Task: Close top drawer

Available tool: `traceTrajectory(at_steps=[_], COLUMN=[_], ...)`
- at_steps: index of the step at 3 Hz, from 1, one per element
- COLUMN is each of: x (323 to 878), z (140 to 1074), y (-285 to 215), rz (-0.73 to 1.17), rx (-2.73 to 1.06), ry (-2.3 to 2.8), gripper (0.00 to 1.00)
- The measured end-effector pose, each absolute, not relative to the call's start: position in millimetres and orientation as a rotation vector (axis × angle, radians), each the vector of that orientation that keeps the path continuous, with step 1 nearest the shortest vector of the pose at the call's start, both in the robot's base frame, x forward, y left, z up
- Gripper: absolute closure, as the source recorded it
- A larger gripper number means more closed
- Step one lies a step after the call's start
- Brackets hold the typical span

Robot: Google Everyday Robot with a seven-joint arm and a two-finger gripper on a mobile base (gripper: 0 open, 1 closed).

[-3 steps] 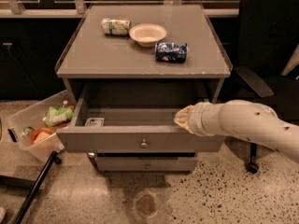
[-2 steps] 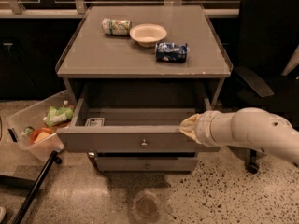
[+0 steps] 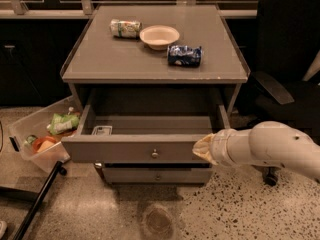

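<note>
The top drawer (image 3: 125, 149) is pulled out from the grey cabinet, its flat front panel facing me with a small round knob (image 3: 155, 154) at centre. A small flat item (image 3: 101, 130) lies in its front left corner. My gripper (image 3: 202, 148), at the end of the white arm (image 3: 270, 146) coming in from the right, is at the right end of the drawer's front panel, level with it. Whether it touches the panel I cannot tell.
On the cabinet top (image 3: 100, 64) lie a can (image 3: 125, 28), a white bowl (image 3: 159, 36) and a blue can (image 3: 184, 55). A second drawer front (image 3: 157, 175) sits below. A clear bin of snacks (image 3: 37, 139) stands at left, a black chair (image 3: 285, 59) at right.
My gripper has come down and toward the camera, from the drawer's upper right edge to the right end of its front panel. The drawer has not visibly moved.
</note>
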State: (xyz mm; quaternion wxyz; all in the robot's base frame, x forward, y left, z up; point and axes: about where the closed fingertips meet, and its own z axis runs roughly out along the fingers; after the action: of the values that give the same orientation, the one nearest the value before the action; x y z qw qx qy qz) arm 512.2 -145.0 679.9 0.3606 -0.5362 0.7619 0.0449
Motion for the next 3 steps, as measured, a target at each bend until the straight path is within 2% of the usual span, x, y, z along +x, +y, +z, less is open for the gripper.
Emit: traceTrajectory(at_steps=[1,2,3], x=[530.1,555.2,580.4], z=[658.5,651.5,655.4], y=[-130.4,-122.1,-118.7], rz=[0.134,0.097,0.047], rx=[-1.437,-1.455,-1.460], ry=[1.960,1.932,1.900], gripper=[0.88,0.69,0.46])
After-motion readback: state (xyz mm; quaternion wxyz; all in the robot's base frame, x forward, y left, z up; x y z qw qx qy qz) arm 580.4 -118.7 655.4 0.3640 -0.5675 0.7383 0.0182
